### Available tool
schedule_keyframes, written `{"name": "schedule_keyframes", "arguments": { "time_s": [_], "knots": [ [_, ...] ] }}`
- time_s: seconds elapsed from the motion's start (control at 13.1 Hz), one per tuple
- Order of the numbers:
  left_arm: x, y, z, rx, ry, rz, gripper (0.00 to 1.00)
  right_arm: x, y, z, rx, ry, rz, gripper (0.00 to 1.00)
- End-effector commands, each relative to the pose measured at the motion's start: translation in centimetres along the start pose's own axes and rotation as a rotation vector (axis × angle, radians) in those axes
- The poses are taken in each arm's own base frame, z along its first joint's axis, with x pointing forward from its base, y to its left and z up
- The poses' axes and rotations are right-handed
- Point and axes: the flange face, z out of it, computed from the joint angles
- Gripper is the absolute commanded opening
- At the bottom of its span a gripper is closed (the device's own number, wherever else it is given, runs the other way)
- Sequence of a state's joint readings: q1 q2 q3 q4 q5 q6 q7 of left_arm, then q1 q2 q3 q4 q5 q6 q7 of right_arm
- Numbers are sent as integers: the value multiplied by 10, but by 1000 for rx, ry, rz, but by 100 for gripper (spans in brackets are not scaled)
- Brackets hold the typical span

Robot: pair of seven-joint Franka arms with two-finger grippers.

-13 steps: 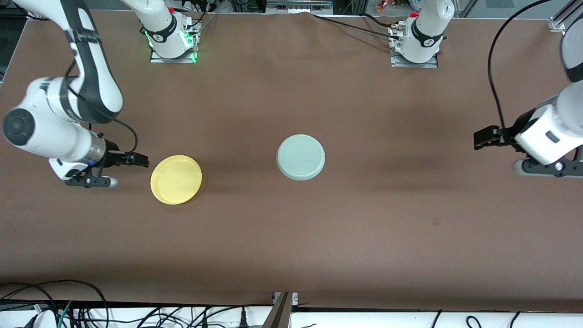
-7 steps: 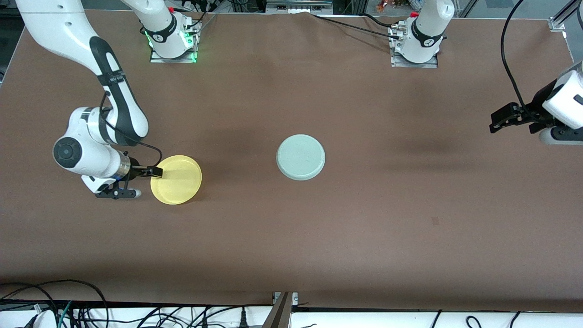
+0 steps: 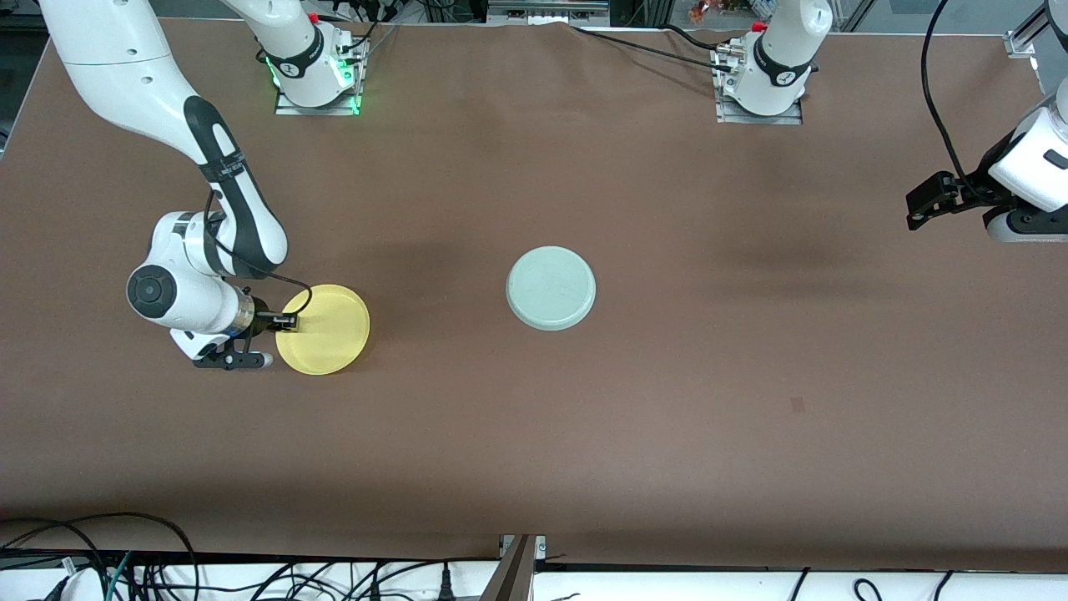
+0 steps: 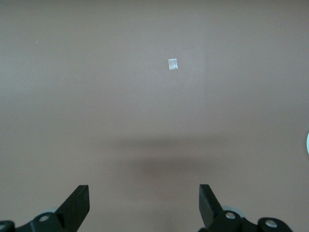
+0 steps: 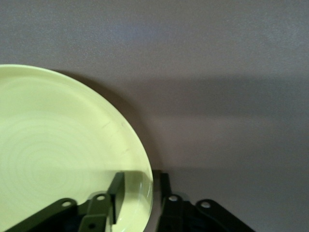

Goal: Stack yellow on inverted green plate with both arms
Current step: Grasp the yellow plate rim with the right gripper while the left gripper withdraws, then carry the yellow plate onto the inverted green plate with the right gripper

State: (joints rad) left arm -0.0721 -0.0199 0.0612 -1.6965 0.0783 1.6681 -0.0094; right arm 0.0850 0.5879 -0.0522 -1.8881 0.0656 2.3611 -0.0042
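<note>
Bare brown counter [image 3: 667, 417] lies all around both plates. The yellow plate [image 3: 324, 329] sits toward the right arm's end, well apart from the inverted green plate [image 3: 551, 287] mid-counter. The right claw [image 3: 286, 320] straddles the yellow rim, 1 finger [image 5: 117, 193] inside, 1 outside, narrowed on it. The left claw [image 3: 928, 200] waits wide over its end's edge.

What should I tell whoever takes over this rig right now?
Right gripper: fingers straddle the yellow plate's rim, one inside, one outside; plate on the table.
Left gripper: open, empty, waiting over bare table at the left arm's end.
Green plate: inverted at mid-table, nothing on it.
Done: green plate inverted, rim reached.
Left: lift the yellow plate, set it on the green plate.
</note>
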Motion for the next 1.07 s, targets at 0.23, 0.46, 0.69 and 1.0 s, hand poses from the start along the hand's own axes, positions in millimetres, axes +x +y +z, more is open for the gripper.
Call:
{"name": "schedule_keyframes", "arguments": {
  "time_s": [0.23,0.46,0.69,1.0],
  "knots": [
    [-6,1,-4,20,14,10,100,7,-6,-7,4,41,57,0],
    [-6,1,-4,20,14,10,100,16,-17,-22,29,64,120,0],
    [-6,2,-4,22,14,11,100,19,-74,-60,148,89,241,0],
    [-5,5,-5,23,18,18,100,0,-159,-117,224,-1,352,0]
  ]
}}
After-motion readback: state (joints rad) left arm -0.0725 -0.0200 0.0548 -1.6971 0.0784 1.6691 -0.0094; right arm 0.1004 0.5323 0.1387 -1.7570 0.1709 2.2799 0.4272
